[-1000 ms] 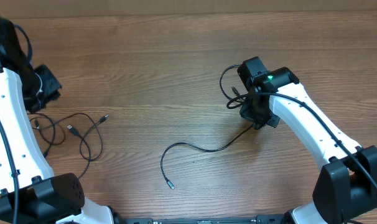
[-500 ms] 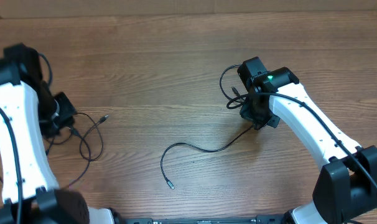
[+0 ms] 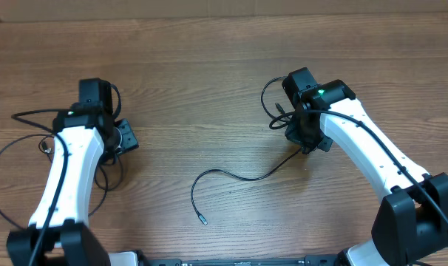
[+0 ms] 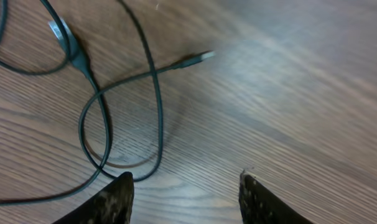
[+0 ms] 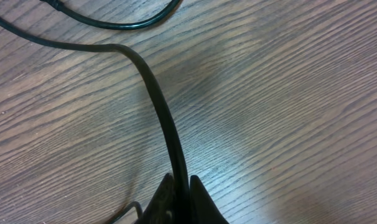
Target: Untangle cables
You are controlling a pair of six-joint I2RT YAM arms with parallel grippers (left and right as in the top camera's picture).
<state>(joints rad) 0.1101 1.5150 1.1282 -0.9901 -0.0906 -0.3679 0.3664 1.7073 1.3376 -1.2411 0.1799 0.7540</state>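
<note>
One thin black cable (image 3: 231, 175) runs from its plug (image 3: 202, 220) near the front up to my right gripper (image 3: 307, 144). That gripper is shut on it, and the right wrist view shows the cord (image 5: 157, 93) pinched between the fingertips (image 5: 180, 186). More cable loops (image 3: 272, 103) lie behind that gripper. A tangle of thin cables (image 3: 104, 176) lies at the left, mostly hidden under my left arm. My left gripper (image 3: 125, 138) is open and empty well above the table. In its wrist view the jaws (image 4: 185, 186) hover beside crossed cable loops (image 4: 95, 134) and a small plug (image 4: 200, 57).
A wide loop of thicker black arm cabling (image 3: 2, 148) hangs at the far left. The wooden table (image 3: 209, 81) fills the view. The arm bases stand at the front left and front right corners.
My left arm has swung from the far left edge rightwards over the cable tangle, now covering most of it. The right arm and its held cable have not moved.
</note>
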